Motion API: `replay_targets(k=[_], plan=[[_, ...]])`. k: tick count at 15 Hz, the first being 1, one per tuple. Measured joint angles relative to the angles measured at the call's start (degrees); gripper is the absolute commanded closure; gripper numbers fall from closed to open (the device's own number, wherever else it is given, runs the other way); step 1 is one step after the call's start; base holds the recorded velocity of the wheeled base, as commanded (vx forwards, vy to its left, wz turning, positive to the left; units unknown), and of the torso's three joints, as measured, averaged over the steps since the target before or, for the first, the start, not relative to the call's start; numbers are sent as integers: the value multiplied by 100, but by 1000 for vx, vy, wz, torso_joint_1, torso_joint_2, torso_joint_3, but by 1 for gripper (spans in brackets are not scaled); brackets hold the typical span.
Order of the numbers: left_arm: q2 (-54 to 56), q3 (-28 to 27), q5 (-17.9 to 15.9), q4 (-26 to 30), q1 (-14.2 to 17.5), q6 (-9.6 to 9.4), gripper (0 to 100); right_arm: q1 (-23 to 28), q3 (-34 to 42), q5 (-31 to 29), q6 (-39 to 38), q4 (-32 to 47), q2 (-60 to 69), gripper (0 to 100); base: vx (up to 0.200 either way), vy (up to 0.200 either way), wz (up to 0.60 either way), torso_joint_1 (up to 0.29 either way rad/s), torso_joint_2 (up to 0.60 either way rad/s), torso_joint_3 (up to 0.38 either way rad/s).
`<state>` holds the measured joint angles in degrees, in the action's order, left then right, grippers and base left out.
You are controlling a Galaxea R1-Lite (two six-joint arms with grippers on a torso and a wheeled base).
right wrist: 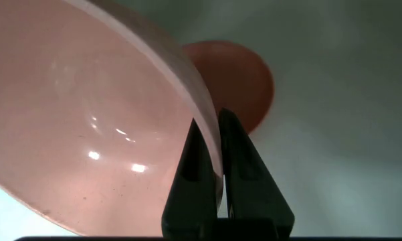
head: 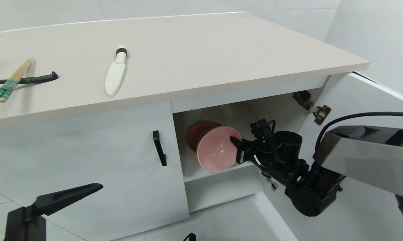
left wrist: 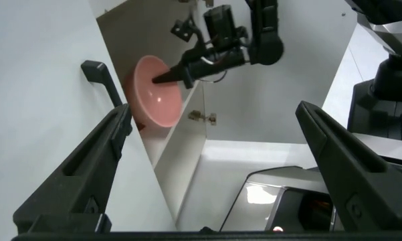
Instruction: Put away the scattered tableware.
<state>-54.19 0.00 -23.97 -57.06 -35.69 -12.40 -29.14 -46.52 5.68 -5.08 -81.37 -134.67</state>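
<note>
Tableware sits in two places here: some up on the countertop (head: 194, 57), some inside the open cabinet (head: 221, 113) beneath it. The right gripper (head: 235, 142) reaches into the open compartment, its two black fingers (right wrist: 190, 174) pinched on the rim of a pink bowl (head: 216, 152), one inside the rim and one outside. The bowl is tipped on its side with its hollow facing out of the cabinet, and its lower edge is down at the front of the shelf (head: 191, 174). I cannot tell whether it actually rests there. Just behind it, deeper on the same shelf, is a darker red bowl (head: 198, 132), partly covered by the pink one.

The left gripper (left wrist: 214, 114) hangs low in front of the closed left-hand cabinet door (head: 87, 160), well apart from the bowls, with its fingers spread wide and nothing between them. That door carries a black handle (head: 159, 149) near its right edge. The right-hand door (head: 365, 100) is swung open, with a metal hinge (head: 313, 107) showing at the top of the opening.

On the counter a white knife (head: 116, 72) in a white sheath lies near the front edge. Farther left a pair of wooden chopsticks (head: 12, 80) with green bands lies crossed over a slender black object (head: 37, 79) that I cannot identify.
</note>
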Motion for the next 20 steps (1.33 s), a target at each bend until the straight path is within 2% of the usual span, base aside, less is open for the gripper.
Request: replay_targets(k=[2, 4, 11, 15, 16, 20], plan=[[5, 0, -4, 29, 0, -7, 0, 0, -610, -16, 7, 451, -63, 100, 0, 0, 0, 0, 0, 0], [11, 0, -4, 30, 0, -7, 0, -38, -948, -35, 9, 561, -111, 100, 0, 0, 0, 0, 0, 0], [9, 0, -4, 30, 2, -2, 0, -22, -1285, -108, 9, 567, -413, 100, 0, 0, 0, 0, 0, 0], [9, 0, -4, 30, 2, 2, 0, 12, -1453, -443, 9, 591, -566, 100, 0, 0, 0, 0, 0, 0], [9, 0, -1, 35, 2, 2, 0, 17, -1462, -443, 9, 591, -583, 0, 0, 0, 0, 0, 0, 0], [9, 0, -1, 68, 6, 2, 0, 1, -1447, -451, 9, 580, -616, 0, 0, 0, 0, 0, 0, 0]])
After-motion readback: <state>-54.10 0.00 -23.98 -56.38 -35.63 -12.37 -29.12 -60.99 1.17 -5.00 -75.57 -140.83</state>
